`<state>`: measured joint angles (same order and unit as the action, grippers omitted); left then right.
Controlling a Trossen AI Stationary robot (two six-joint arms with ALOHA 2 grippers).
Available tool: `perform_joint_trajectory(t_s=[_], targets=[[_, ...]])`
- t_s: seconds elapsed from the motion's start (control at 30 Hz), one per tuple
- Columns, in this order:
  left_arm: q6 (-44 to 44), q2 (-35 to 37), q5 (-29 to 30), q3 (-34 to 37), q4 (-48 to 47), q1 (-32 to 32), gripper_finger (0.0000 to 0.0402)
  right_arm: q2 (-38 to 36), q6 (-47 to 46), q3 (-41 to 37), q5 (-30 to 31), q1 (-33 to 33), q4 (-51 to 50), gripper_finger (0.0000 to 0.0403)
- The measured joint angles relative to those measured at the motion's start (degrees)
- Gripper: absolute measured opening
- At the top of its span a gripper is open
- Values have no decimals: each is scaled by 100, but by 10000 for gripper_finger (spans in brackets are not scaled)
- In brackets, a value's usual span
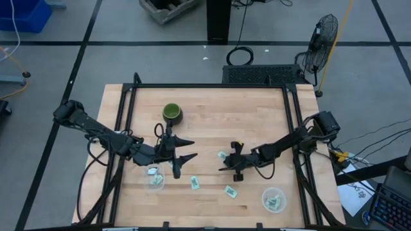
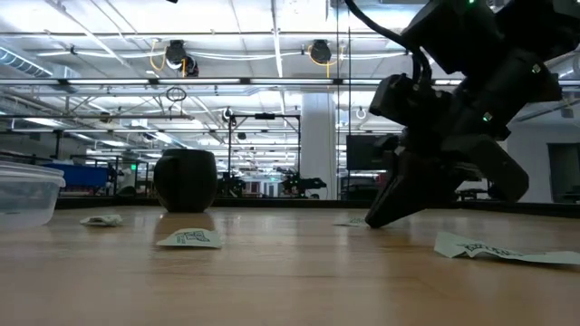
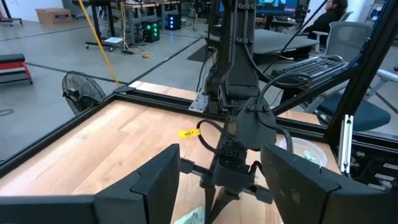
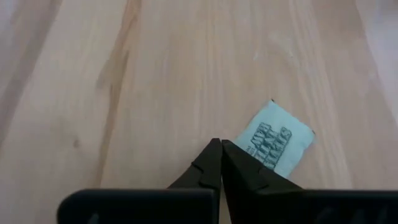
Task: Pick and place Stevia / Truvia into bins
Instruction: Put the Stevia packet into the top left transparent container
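Note:
Pale green and white Stevia packets lie flat on the wooden table: one [image 1: 222, 155] beside my right gripper, two more [image 1: 194, 183] [image 1: 230, 190] nearer the near edge. Two clear bins stand near that edge: the left bin [image 1: 154, 177] and the right bin [image 1: 274, 199], each with packets inside. My right gripper [image 1: 225, 162] [image 4: 219, 147] is shut and points down, its tips on the table at the edge of a packet [image 4: 273, 140]. My left gripper [image 1: 190, 149] [image 3: 221, 186] is open and hovers level above the table beside the left bin, facing the right arm. My right gripper comes from above, slanting down, with its shut fingertips [image 4: 211, 155] at the near corner of the packet [image 4: 252, 146], which lies flat on the table. One finger covers that corner, so I cannot tell whether the tips pinch the paper or only stand beside it.
A dark green mug [image 1: 172, 114] [image 2: 186, 179] stands toward the far side, behind the left gripper. A black frame rail [image 1: 212, 86] runs around the table. Bare wood lies between the two arms and along the far half. A fan [image 1: 320, 38] stands on the floor beyond.

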<state>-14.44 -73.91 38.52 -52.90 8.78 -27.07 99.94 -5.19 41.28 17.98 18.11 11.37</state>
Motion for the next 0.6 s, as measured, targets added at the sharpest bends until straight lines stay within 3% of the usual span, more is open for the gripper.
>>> perform_joint_trajectory(t_s=[0.6], targets=[[31, 0, 2, 4, -37, 0, 230, -1414, 136, -9, 584, 971, -192, 0]])
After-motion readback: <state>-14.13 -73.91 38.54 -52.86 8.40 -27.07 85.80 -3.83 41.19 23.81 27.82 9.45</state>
